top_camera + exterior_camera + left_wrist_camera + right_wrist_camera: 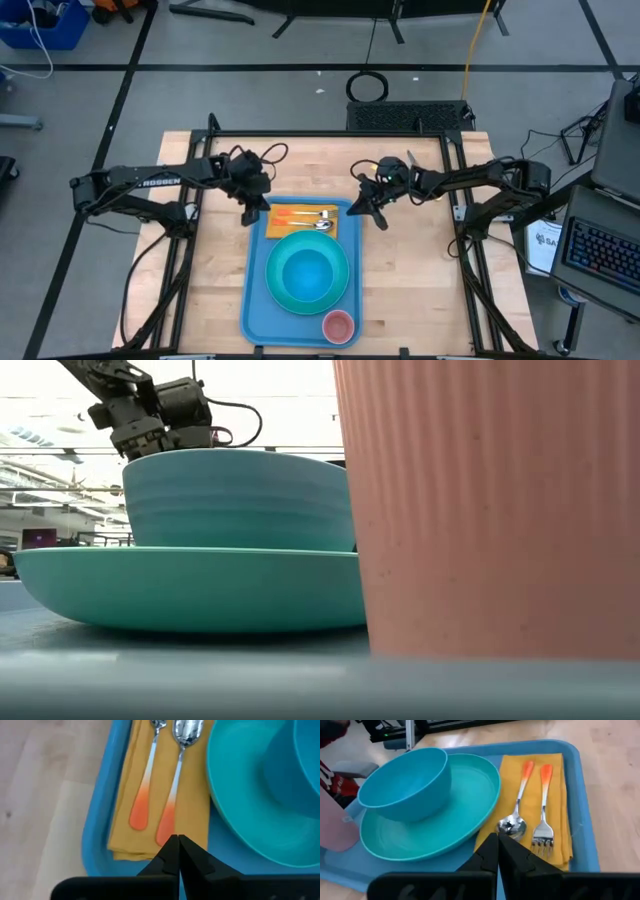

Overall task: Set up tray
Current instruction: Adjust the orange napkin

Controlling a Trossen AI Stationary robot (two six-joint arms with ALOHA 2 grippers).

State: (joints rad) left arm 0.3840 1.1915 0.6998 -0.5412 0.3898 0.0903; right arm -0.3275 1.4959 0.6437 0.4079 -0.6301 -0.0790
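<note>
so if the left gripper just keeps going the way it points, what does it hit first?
Probably the napkin on the tray. The left gripper, shut, points along the napkin's near edge toward the spoon handle's orange end. Height is unclear, so it could pass over the napkin and meet the spoon or plate instead.

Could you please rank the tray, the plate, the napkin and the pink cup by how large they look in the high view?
1. The tray, clearly the largest.
2. The plate, with a bowl sitting on it.
3. The napkin, holding the fork and spoon.
4. The pink cup, the smallest.
</note>
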